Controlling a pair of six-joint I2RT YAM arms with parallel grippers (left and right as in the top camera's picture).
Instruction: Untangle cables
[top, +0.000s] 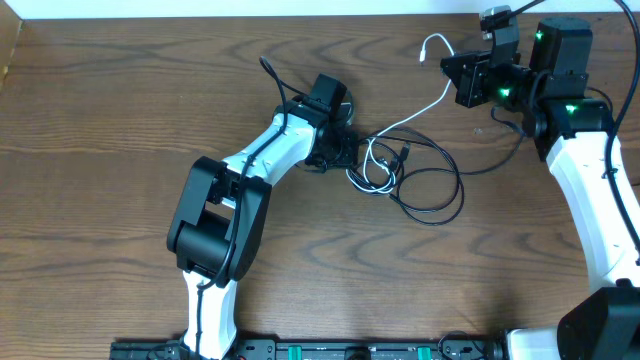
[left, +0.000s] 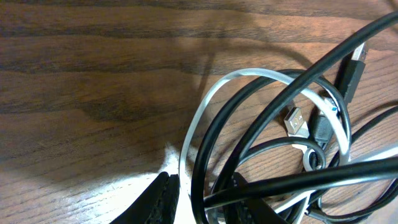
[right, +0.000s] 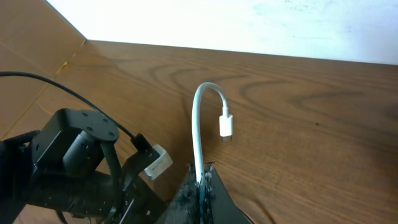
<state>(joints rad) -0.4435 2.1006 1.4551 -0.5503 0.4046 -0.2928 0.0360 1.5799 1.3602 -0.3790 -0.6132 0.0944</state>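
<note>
While the left claw (top: 340, 150) sat low over the middle of the table (top: 120, 120), the knot of cables lay just at its 3 o'clock, touching it. The knot was made of black cords (top: 440, 195) looped in wide, overlapping rings, with the white cord (top: 425, 108) threaded through them. From the knot the white cord ran off towards 1 o'clock, up to the right claw (top: 463, 78), which hung near the table's far right corner.

In the right wrist view, the right claw (right: 200, 183) was clenched on the white cord (right: 198, 124). Above the fingers the cord rose, curled over towards 3 o'clock and ended in a small white plug (right: 227, 124) hanging clear of the wood.

In the left wrist view, the left claw (left: 205, 202) showed only its two fingertips at 6 o'clock, set apart. The white cord (left: 199, 118) and several black cords (left: 267, 112) passed between them. Whether the fingers pressed on any cord, I could not tell. At 3 o'clock within the loops lay a silver plug (left: 297, 121), and a black plug (left: 351, 74) pointed towards 1 o'clock.
</note>
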